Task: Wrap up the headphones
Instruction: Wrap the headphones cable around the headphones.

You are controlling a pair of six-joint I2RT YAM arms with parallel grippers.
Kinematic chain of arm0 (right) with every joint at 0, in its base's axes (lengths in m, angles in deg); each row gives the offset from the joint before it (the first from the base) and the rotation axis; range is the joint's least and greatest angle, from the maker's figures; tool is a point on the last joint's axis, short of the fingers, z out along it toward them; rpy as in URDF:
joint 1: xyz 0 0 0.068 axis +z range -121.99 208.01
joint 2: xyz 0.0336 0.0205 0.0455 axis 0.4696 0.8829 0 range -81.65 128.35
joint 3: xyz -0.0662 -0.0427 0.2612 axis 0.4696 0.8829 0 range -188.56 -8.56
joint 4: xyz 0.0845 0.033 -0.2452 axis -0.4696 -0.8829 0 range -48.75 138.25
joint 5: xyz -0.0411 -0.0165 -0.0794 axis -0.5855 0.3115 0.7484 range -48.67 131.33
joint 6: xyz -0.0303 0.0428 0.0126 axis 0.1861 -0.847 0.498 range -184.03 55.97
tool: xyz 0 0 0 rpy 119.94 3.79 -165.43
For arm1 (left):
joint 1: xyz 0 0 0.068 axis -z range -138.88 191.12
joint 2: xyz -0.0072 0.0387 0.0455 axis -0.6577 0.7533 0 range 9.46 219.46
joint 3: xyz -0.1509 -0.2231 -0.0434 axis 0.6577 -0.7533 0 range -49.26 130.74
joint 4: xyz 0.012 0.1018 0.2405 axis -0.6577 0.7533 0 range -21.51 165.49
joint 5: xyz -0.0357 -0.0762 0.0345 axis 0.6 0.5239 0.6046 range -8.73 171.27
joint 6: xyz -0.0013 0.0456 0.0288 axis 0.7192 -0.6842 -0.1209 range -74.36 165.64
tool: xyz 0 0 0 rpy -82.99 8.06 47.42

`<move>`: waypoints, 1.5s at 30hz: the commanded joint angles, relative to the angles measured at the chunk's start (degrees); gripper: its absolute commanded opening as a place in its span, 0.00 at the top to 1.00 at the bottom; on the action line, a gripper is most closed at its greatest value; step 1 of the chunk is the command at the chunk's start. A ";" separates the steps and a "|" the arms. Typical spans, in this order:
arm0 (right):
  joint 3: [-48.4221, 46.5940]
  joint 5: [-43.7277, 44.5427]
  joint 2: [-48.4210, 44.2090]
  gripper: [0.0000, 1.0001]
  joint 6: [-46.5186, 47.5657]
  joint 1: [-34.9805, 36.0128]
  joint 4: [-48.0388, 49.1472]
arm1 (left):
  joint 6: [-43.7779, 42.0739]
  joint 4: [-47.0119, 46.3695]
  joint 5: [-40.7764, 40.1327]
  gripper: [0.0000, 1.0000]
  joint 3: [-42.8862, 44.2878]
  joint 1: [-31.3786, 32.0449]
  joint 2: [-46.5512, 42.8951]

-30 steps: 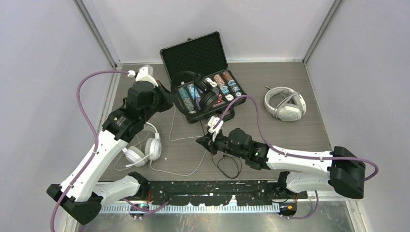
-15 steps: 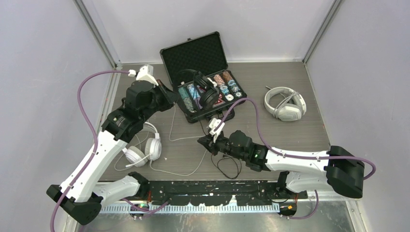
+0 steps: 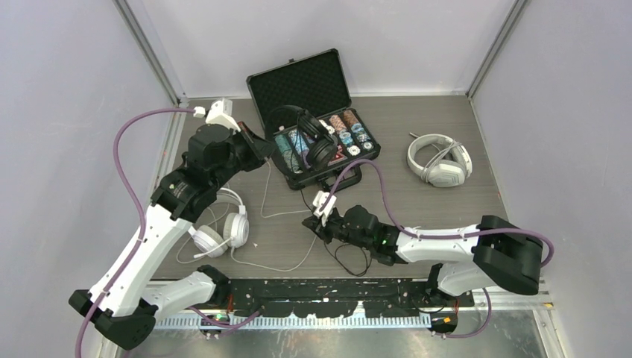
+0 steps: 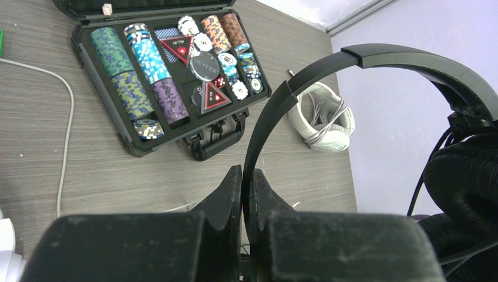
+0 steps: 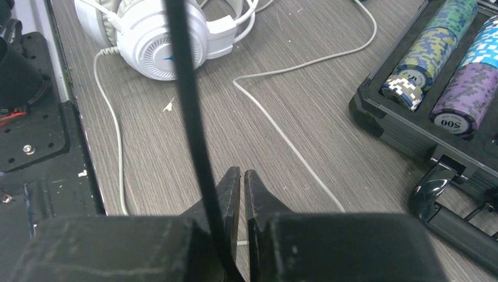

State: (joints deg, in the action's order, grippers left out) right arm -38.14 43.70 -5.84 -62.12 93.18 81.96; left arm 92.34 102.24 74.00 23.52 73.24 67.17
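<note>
The slim black headphones point(image 3: 313, 138) hang over the chip case, and my left gripper point(image 3: 259, 145) is shut on their headband point(image 4: 352, 59), pinched between the fingertips point(image 4: 232, 182). Their black cord point(image 3: 350, 257) drops to a loose loop on the table by my right gripper point(image 3: 307, 221). In the right wrist view that cord point(image 5: 188, 88) runs down into the narrow gap between the right gripper's fingers, and the gripper point(image 5: 242, 176) is closing on it. The white round-cup headphones point(image 3: 223, 231) lie at the left, and the bulky white-grey pair point(image 3: 440, 160) lies at the right.
An open black case point(image 3: 298, 82) of poker chips sits at the back centre, its handle point(image 5: 446, 200) toward the arms. The white pair's cord point(image 3: 283, 261) trails across the table in front of it. A black rail point(image 3: 328, 287) runs along the near edge.
My right gripper has parted slightly and moved a little lower. The left gripper has kept its hold on the black headband.
</note>
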 commanded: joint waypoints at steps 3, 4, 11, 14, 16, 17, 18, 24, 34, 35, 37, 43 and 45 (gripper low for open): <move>3.45 2.74 2.30 0.98 -1.12 -0.96 9.90 | -1.23 -1.76 -0.99 1.00 5.09 -0.45 -1.23; 4.00 3.19 2.21 1.00 -1.65 -1.23 10.27 | -1.78 -1.46 -0.93 1.00 5.54 -0.60 -1.02; 6.90 4.96 -3.81 1.00 -4.73 -2.64 8.37 | -5.86 1.52 -0.15 1.00 8.82 -2.86 0.35; 8.50 5.00 -7.03 1.00 -5.54 -3.50 7.81 | -6.41 2.93 -0.18 1.00 9.50 -4.46 0.80; 9.02 5.02 -8.72 1.00 -5.52 -4.06 6.93 | -6.68 3.69 0.14 1.00 9.83 -5.30 1.20; 9.28 5.06 -9.21 1.00 -5.52 -4.32 6.63 | -6.75 3.69 0.15 1.00 9.80 -5.50 1.25; 9.49 5.18 -9.53 1.00 -5.55 -4.64 6.55 | -6.83 3.56 0.15 1.00 9.59 -5.71 1.26; 11.09 4.04 -10.50 1.00 -7.36 -7.04 7.36 | -7.59 4.01 -1.00 1.00 9.93 -7.25 1.61; 12.87 2.12 -8.61 1.00 -11.66 -11.51 10.58 | -7.21 2.93 4.73 1.00 11.23 -9.16 1.28; 13.15 1.55 -8.50 1.00 -12.55 -12.25 11.07 | -7.75 2.22 6.74 1.00 10.98 -9.33 1.26; 13.11 0.24 -8.62 1.00 -13.57 -13.74 10.92 | -8.99 1.30 11.59 1.00 10.53 -9.57 1.27; 11.78 -1.56 -10.99 1.00 -16.19 -17.36 6.61 | -23.65 5.08 25.00 1.00 12.25 -9.67 2.40; 11.48 -4.43 -12.26 1.00 -17.53 -19.28 5.58 | -29.46 8.18 27.88 1.00 12.60 -9.69 2.76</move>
State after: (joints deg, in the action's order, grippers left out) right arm -25.34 42.45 -15.04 -76.24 76.76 88.17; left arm 74.73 109.44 91.01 32.54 63.87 69.77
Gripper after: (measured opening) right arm 0.014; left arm 0.032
